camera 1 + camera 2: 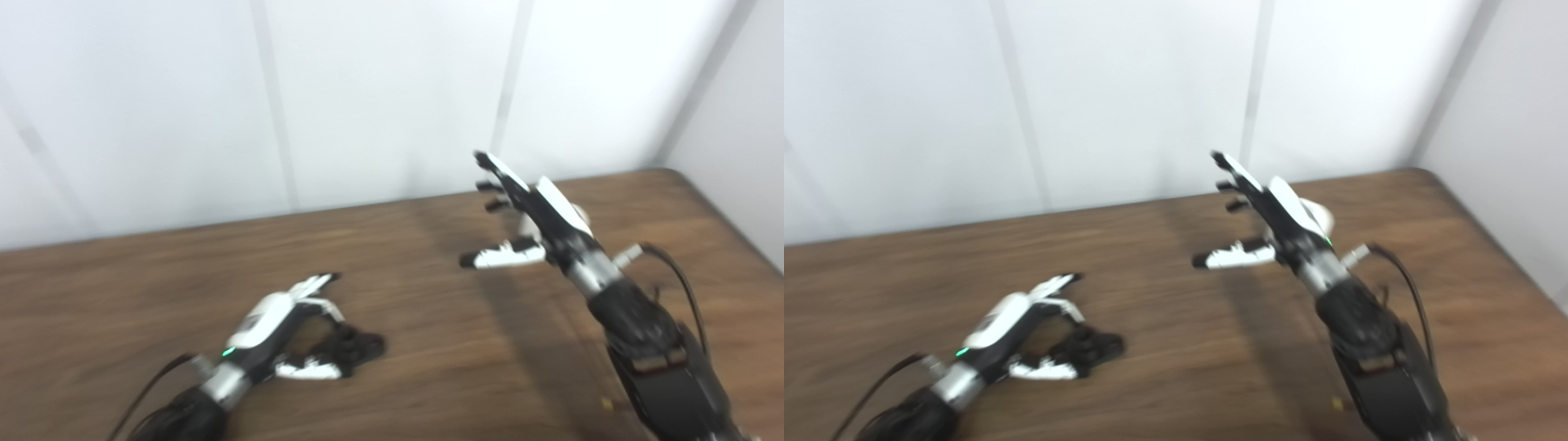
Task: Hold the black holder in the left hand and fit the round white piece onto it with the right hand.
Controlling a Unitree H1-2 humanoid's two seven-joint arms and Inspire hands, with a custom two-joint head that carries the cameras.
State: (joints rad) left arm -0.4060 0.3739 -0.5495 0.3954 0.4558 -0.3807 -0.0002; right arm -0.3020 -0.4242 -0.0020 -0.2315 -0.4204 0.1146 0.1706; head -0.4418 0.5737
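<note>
brown wooden table against white panelled wall.

black holder, white round piece, black-and-white hands, brown wood-grain table, plain white wall.

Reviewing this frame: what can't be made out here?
- Black holder: motion-blurred in both views; its shape is unclear, and so is whether the left hand grips it.
- Round white piece: mostly hidden behind the open right hand; only an edge shows.
</note>
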